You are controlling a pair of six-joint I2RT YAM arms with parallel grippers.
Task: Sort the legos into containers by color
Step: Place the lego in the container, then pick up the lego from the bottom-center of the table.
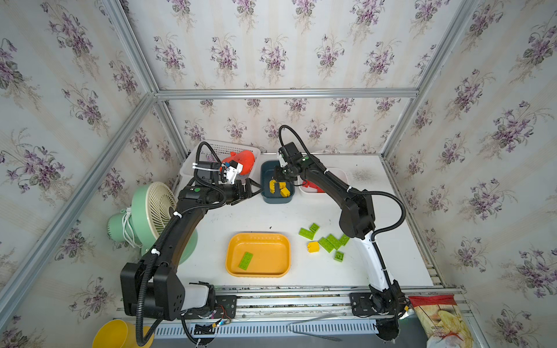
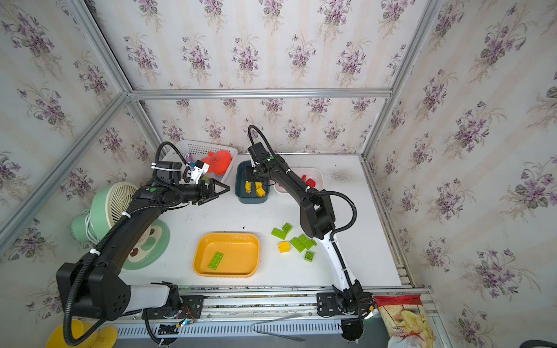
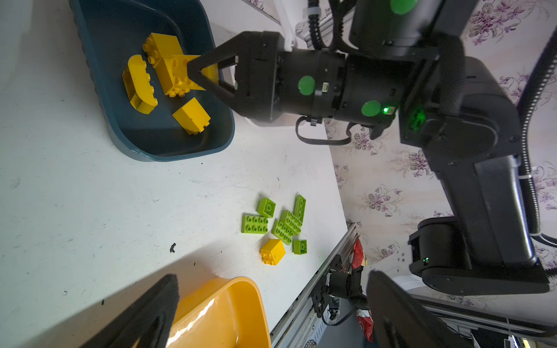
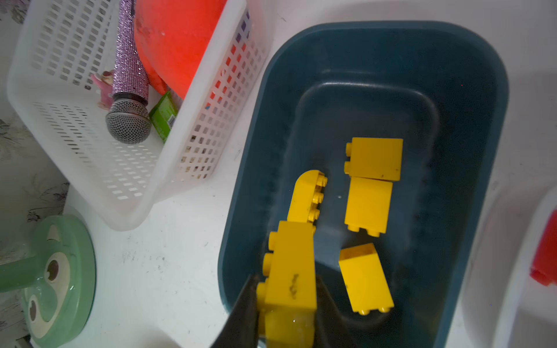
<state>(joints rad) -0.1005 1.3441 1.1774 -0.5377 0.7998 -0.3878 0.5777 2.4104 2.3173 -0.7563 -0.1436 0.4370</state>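
Lab robot cell: aluminium frame, floral wallpaper panels, white table, mounting rail.

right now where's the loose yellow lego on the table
In both top views the yellow lego sits on the table, right of the orange-yellow tray, beside the green legos.

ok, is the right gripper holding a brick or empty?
Holding: right gripper is shut on a yellow brick over the blue tray; fingers pinch its sides.

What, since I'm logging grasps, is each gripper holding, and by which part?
The right gripper pinches a long yellow brick by one end, over the teal tray; the left gripper is open and empty.
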